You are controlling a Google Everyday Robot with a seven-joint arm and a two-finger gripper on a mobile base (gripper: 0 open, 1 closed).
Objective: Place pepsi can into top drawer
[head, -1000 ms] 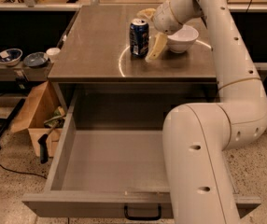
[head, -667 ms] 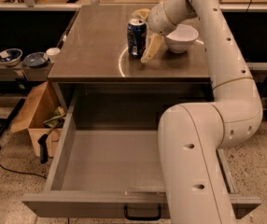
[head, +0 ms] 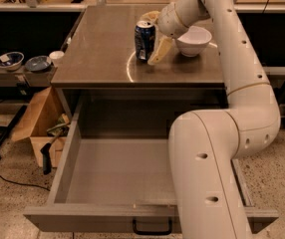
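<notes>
The pepsi can (head: 144, 36), dark blue with a silver top, stands on the brown tabletop (head: 102, 49) near its middle. My gripper (head: 150, 54) reaches down from the arm at the upper right and is closing around the can. One cream finger (head: 161, 50) lies against the can's right side; the other is hidden behind the can. The can's base is at or just above the tabletop. The top drawer (head: 117, 173) is pulled wide open below the tabletop. It is grey and empty, with a black handle (head: 152, 229) on its front panel.
A white bowl (head: 194, 40) sits on the tabletop just right of the gripper. My arm's large lower links (head: 207, 173) cover the drawer's right part. A cardboard box (head: 38, 123) stands on the floor at left, with bowls (head: 9, 59) on a low shelf behind it.
The gripper has shifted left and its visible finger has come against the can's right side. The can has moved slightly left with it. The bowl and drawer have not moved.
</notes>
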